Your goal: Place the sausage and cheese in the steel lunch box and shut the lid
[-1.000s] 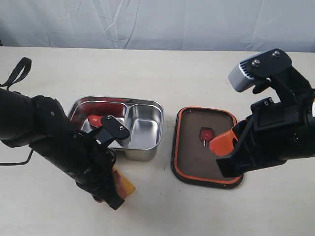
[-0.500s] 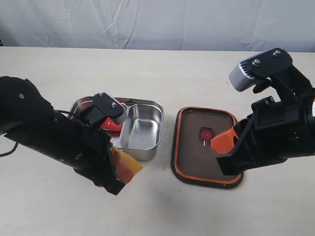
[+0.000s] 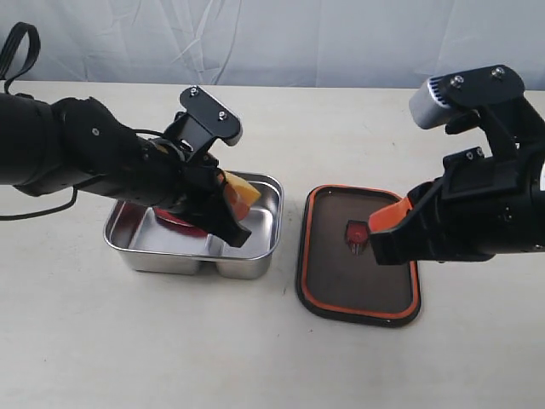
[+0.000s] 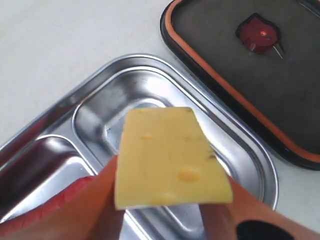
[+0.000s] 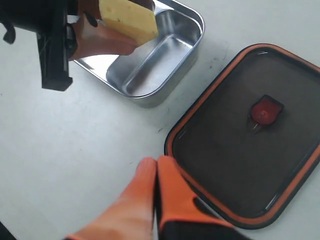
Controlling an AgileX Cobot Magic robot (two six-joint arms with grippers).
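yellow-orange triangular toy cheese wedge sits pinched between the orange pads of the left gripper. the jaws are closed onto its rear part and its front end sticks out past the fingertips. directly below the jaws lies the bare compartment of the shiny rectangular steel lunch box. the glossy red toy sausage lies in the neighbouring compartment.

the wedge looks light, stiff and smooth, so it could slip if tilted. a firm hold near its middle suits it best.

the right gripper has its jaws pressed together on nothing, just beside the dark tinted rectangular lid with orange seal rim.
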